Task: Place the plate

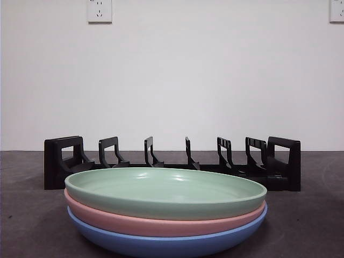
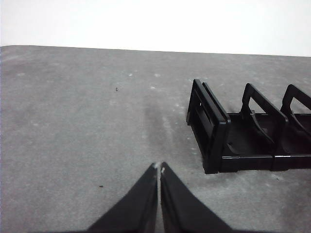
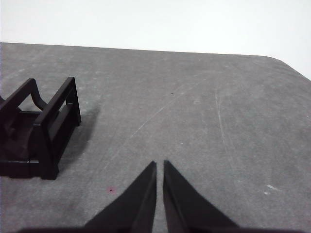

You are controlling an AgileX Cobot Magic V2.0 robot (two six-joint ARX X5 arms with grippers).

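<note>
Both pincers hang clenched and empty over bare table, the left pincer (image 2: 159, 168) near one end of the black rack (image 1: 172, 161) and the right pincer (image 3: 160, 165) near the other end. Three shallow, glossy plates sit stacked at the table's front, just before the rack: a green plate (image 1: 165, 192) on top, a pink plate (image 1: 161, 224) beneath it, a blue plate (image 1: 166, 244) at the bottom. Grey and scuffed, the table (image 1: 306, 215) runs back to a plain white wall (image 1: 172, 75) with two sockets, one (image 1: 99, 11) at upper left.
</note>
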